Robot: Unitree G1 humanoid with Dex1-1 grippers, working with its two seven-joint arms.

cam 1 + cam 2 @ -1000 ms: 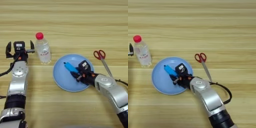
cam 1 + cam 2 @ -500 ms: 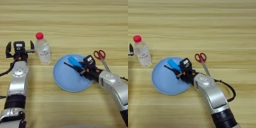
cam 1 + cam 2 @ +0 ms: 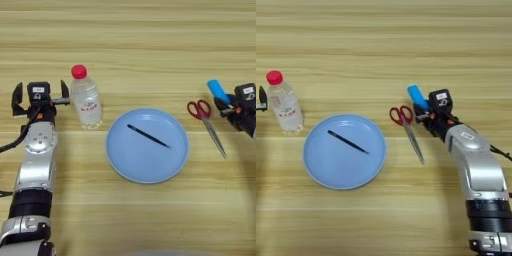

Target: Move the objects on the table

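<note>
The wooden desk [image 3: 150, 40] fills both views, its plank grain running side to side. Near the middle lies a round light-blue plate [image 3: 147, 146], flat on the wood. The right arm reaches in from the lower right edge, and the right gripper [image 3: 425, 111] sits just right of the scissors; its jaws hold the small light-blue block [image 3: 418, 96], which sticks out up and to the left of the black fingers, tilted, above the desk and well clear of the plate. The left arm lies along the left side, and the left gripper [image 3: 40, 97] rests with its jaws spread wide, holding nothing, its right finger just beside the bottle; whether it touches cannot be told. The clear plastic bottle [image 3: 86, 101] with red cap and red label stands upright on the desk, just up and left of the plate. A pair of scissors [image 3: 207, 122] with red handles lies flat to the right of the plate, handles toward the far side, blades pointing down and right. The thin black stick [image 3: 148, 136] lies slantwise inside the plate, on its bare floor.
</note>
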